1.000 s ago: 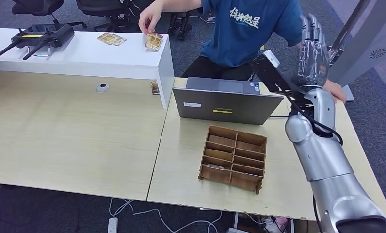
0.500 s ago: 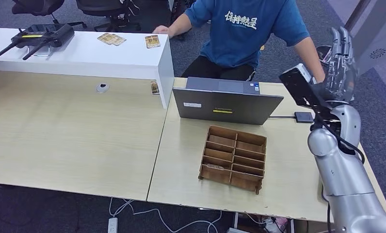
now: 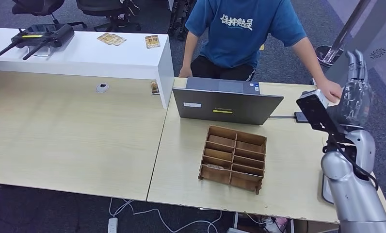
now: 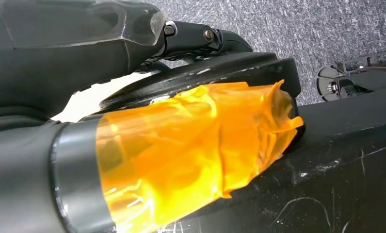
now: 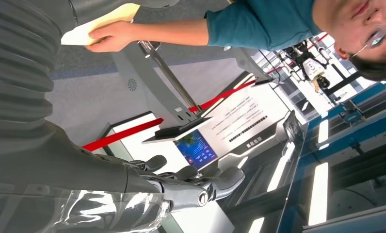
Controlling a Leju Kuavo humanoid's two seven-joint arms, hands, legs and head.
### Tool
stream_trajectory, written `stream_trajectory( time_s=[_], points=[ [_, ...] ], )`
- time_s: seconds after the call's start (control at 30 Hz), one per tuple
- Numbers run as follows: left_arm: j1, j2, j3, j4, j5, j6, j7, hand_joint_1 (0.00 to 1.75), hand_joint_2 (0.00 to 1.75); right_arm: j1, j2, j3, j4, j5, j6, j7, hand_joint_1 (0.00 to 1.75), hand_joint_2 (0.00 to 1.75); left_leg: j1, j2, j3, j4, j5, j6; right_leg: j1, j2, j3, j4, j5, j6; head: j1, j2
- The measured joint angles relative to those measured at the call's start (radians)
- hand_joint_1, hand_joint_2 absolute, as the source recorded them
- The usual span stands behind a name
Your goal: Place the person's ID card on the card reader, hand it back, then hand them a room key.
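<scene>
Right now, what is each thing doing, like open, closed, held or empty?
Laptop: open, screen facing the person.
Wooden tray: compartments look mostly empty.
Cards: lying loose on the white shelf.
Right robot hand: raised, fingers straight, holding nothing.

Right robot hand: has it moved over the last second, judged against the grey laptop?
Yes. The raised right robot hand has swung outward to the right and lower, away from the grey laptop, toward the light wooden table's right edge.
</scene>
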Motion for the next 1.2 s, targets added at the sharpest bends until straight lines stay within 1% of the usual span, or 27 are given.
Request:
stream_trajectory(
  time_s=[0.23, 0.57, 0.63, 0.8, 0.83, 0.87, 0.97, 1.0, 1.2],
  points=[
    [0.002, 0.000, 0.000, 0.000, 0.024, 0.006, -0.012, 0.00, 0.00, 0.113, -0.039, -0.033, -0.114, -0.010, -0.008, -0.028, 0.00, 1.75, 0.000, 0.000, 0.000, 0.000, -0.001, 0.001, 0.000, 0.000, 0.000, 0.000, 0.000, 0.000, 0.000, 0.000],
    [0.005, -0.003, 0.000, 0.000, 0.059, 0.014, -0.029, 0.00, 0.00, 0.321, -0.065, -0.103, -0.313, 0.023, -0.091, -0.073, 0.00, 1.75, 0.000, 0.000, 0.000, 0.000, -0.002, 0.000, 0.000, 0.000, 0.000, 0.000, -0.001, 0.000, 0.000, 0.000],
    [0.005, -0.003, 0.000, 0.000, 0.062, 0.016, -0.030, 0.00, 0.00, 0.343, -0.067, -0.113, -0.331, 0.024, -0.096, -0.077, 0.00, 1.75, 0.000, 0.000, 0.000, 0.000, -0.002, 0.000, 0.000, 0.000, 0.000, 0.000, -0.001, 0.000, 0.000, 0.000],
    [0.006, -0.004, 0.000, 0.000, 0.062, 0.016, -0.031, 0.00, 0.00, 0.347, -0.067, -0.115, -0.335, 0.024, -0.097, -0.078, 0.00, 1.75, 0.000, 0.000, 0.000, 0.000, -0.002, 0.000, 0.000, 0.000, 0.000, 0.000, -0.001, 0.000, 0.000, 0.000],
    [0.006, -0.004, 0.000, 0.000, 0.065, 0.017, -0.031, 0.00, 0.00, 0.361, -0.067, -0.121, -0.345, 0.029, -0.101, -0.082, 0.00, 1.75, 0.000, 0.000, 0.000, 0.000, -0.002, 0.000, 0.000, 0.000, 0.000, 0.000, -0.002, 0.000, 0.000, 0.000],
    [0.006, -0.004, 0.000, 0.000, 0.070, 0.017, -0.032, 0.00, 0.00, 0.399, -0.067, -0.129, -0.369, 0.044, -0.111, -0.090, 0.00, 1.75, 0.000, 0.000, 0.000, 0.000, -0.002, 0.000, 0.000, -0.001, 0.000, 0.000, -0.002, 0.000, 0.000, 0.000],
    [0.007, -0.007, 0.000, 0.000, 0.084, 0.024, -0.038, 0.00, 0.00, 0.576, -0.062, -0.153, -0.468, 0.109, -0.158, -0.111, 0.00, 1.75, 0.000, -0.001, 0.000, 0.000, -0.003, 0.000, 0.000, -0.002, 0.001, 0.000, -0.003, 0.000, 0.000, 0.000],
    [0.007, -0.008, 0.001, 0.000, 0.085, 0.026, -0.039, 0.00, 0.00, 0.611, -0.060, -0.155, -0.486, 0.121, -0.167, -0.112, 0.00, 1.75, 0.000, -0.001, 0.000, 0.000, -0.003, 0.000, 0.000, -0.002, 0.001, 0.000, -0.004, 0.000, 0.000, 0.000],
    [0.008, -0.010, 0.002, 0.000, 0.085, 0.029, -0.040, 0.00, 0.00, 0.702, -0.048, -0.154, -0.536, 0.153, -0.178, -0.116, 0.00, 1.75, 0.000, -0.001, 0.000, 0.000, -0.004, 0.000, 0.000, -0.001, 0.001, 0.000, -0.004, 0.000, 0.000, 0.000]
  ],
)
